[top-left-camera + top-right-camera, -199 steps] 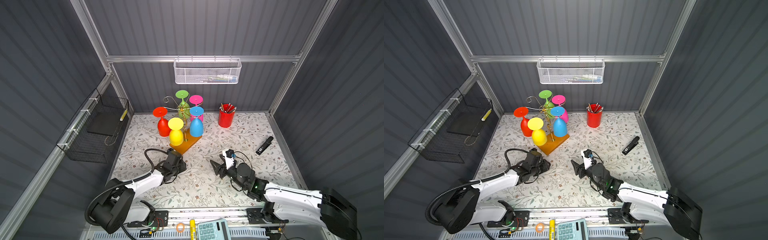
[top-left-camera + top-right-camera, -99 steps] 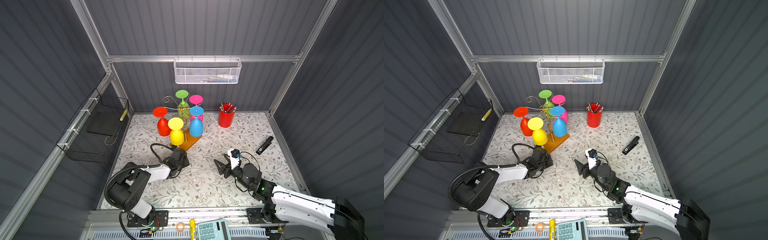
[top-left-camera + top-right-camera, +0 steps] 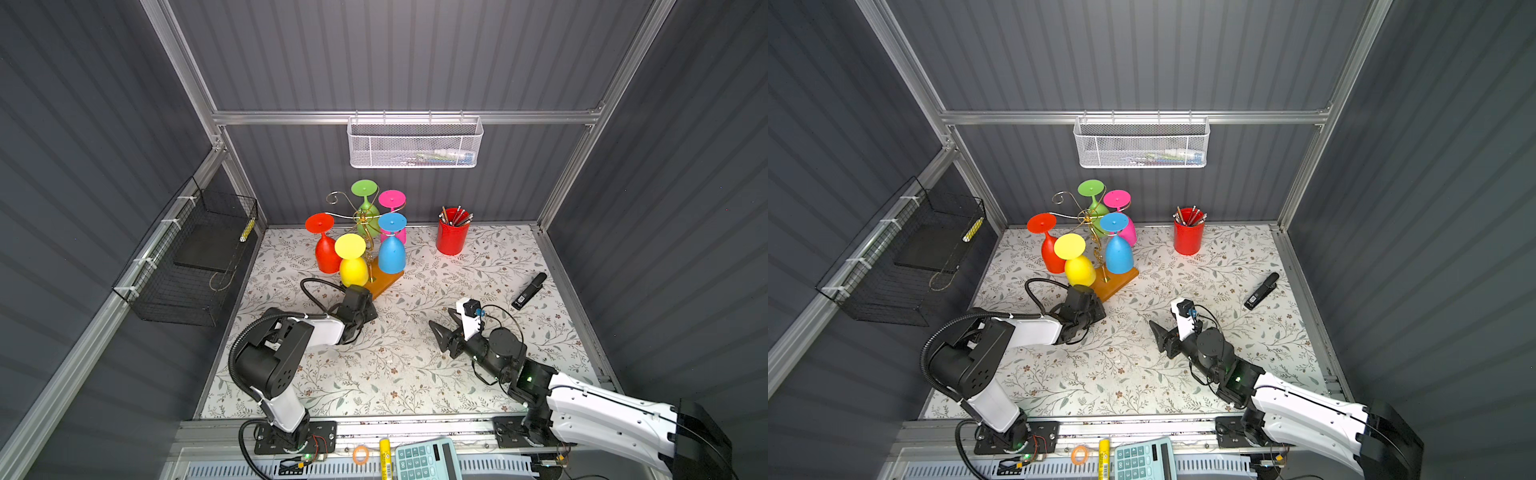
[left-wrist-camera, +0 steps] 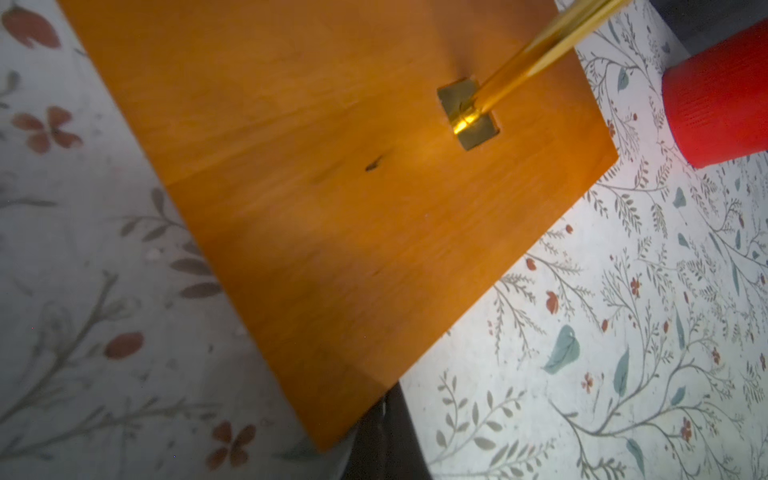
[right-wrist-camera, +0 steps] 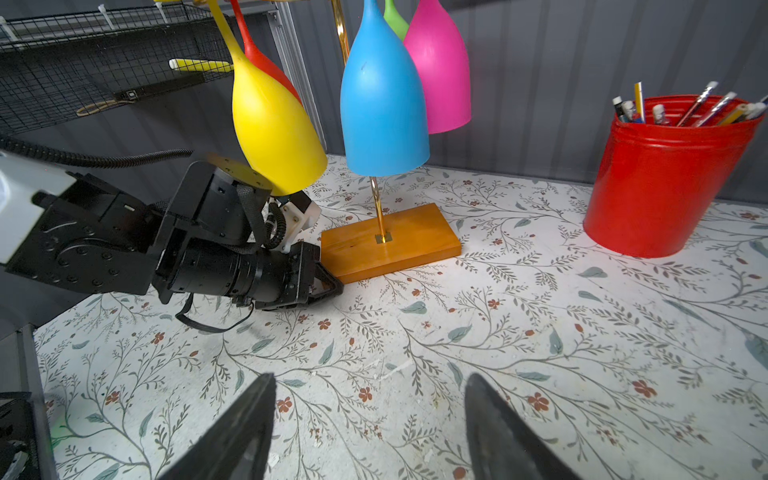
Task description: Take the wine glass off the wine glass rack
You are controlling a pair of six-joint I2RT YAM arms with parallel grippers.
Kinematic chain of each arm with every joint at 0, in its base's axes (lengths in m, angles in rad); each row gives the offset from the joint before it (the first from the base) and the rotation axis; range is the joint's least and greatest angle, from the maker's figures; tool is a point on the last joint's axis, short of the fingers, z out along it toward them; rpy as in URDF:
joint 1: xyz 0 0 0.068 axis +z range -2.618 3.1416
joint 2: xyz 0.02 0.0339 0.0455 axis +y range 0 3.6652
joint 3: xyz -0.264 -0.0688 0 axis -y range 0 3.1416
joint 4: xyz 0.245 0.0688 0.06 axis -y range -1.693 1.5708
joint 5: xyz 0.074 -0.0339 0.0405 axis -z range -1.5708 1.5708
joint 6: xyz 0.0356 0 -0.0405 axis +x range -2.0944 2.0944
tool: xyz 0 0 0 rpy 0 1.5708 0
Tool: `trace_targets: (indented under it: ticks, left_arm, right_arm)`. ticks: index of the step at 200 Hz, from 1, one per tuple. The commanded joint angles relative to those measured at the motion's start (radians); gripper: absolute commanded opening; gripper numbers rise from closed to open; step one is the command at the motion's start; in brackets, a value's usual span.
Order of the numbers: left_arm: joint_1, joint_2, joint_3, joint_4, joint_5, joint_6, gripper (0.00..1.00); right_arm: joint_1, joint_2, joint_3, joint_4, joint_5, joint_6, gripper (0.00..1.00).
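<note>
Counting in both top views, we are finding one wine glass rack point(image 3: 385, 279) at the desk's point(image 3: 415, 374) back left, five wine glasses point(image 3: 391, 257) hanging upside down on it, and bare desk in front. A black device's point(image 3: 528, 291) label is proving unreadable. In the left wrist view, the left tool point(image 4: 384, 434) is sitting closed tight at the rack's base corner. In the right wrist view, the right tool point(image 5: 369, 378) is gaping wide, empty.

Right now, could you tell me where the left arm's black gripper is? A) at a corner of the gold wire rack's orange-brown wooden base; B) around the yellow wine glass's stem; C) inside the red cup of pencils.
A: the shut left gripper lies at a corner of the orange-brown wooden base, with the yellow wine glass hanging above its wrist.
</note>
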Motion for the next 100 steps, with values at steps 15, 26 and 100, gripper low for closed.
trace_targets:
  ticks: [15,26,100]
  left_arm:
    - [0.064,0.065,0.024,-0.008,0.008,0.019,0.00]
    - [0.072,0.080,0.039,-0.007,0.012,0.021,0.00]
    - [0.152,0.134,0.115,-0.010,0.036,0.015,0.00]
  right_arm:
    - [-0.004,-0.013,0.036,-0.035,-0.006,-0.026,0.73]
    - [-0.004,-0.015,0.040,-0.043,-0.005,-0.027,0.74]
    - [-0.021,-0.026,0.038,-0.083,-0.017,-0.015,0.74]
